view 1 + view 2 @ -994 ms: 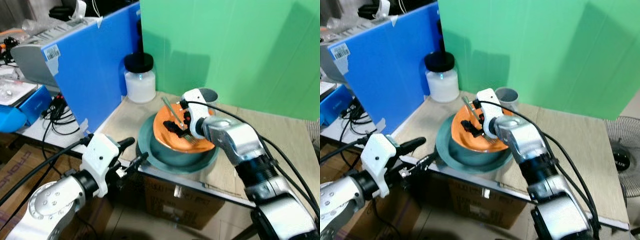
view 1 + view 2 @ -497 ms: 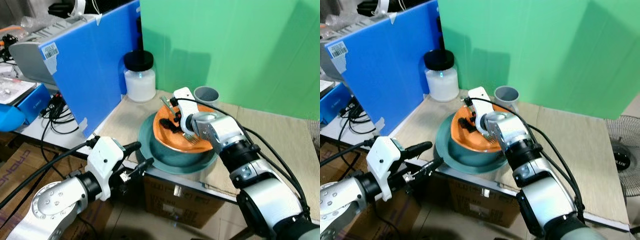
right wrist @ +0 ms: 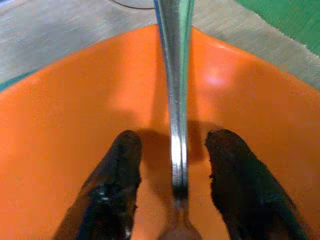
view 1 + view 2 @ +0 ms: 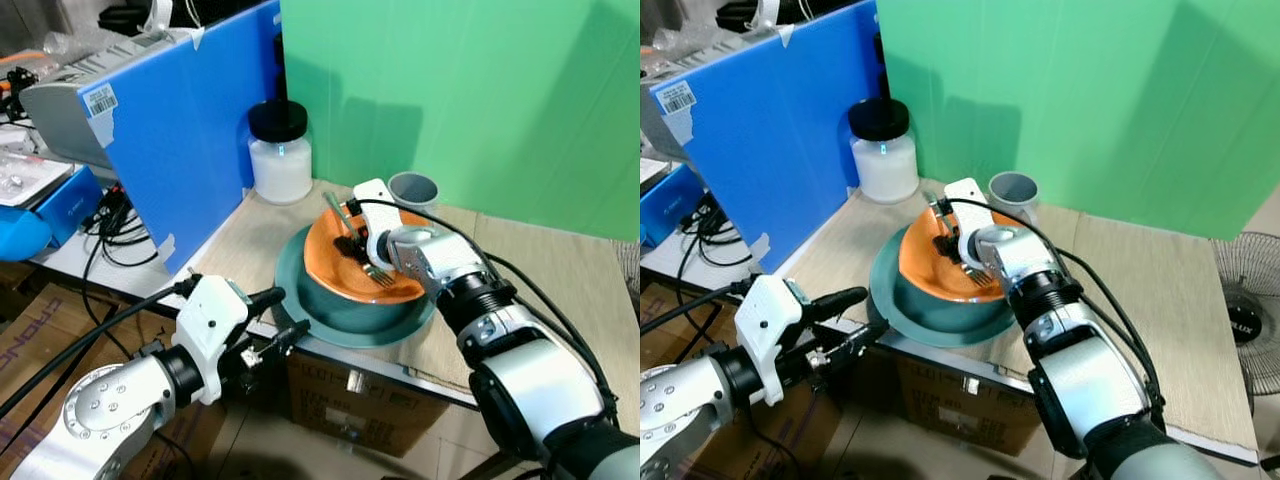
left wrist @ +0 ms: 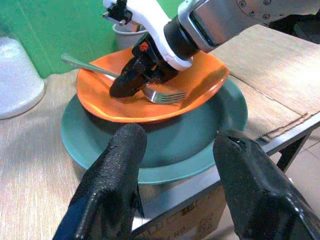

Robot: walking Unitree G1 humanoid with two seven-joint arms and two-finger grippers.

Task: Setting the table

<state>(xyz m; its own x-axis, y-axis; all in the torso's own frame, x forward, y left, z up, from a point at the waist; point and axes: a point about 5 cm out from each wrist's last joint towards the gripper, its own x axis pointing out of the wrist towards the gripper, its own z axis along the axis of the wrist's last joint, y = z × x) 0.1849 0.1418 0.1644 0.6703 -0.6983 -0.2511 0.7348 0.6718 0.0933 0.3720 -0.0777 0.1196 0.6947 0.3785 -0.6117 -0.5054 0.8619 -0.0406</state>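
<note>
Straddling fork (image 3: pixel 176 100) with spread fingers (image 3: pixel 115 185), right gripper (image 5: pixel 131 80) low inside orange plate (image 4: pixel 395 285), atop green plate (image 4: pixel 300 300) at table (image 4: pixel 540 270) edge. Risks: closing off-centre, flicking fork out; dragging plates. Left gripper (image 5: pixel 172 170) spread, just off edge.

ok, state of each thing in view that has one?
Fork: lying in the orange plate, between the right fingers, not clamped.
Orange plate: stacked on the green plate.
Jar: upright, lid on.
Cup: upright.
Right end effector: open.
Left end effector: open, empty.
</note>
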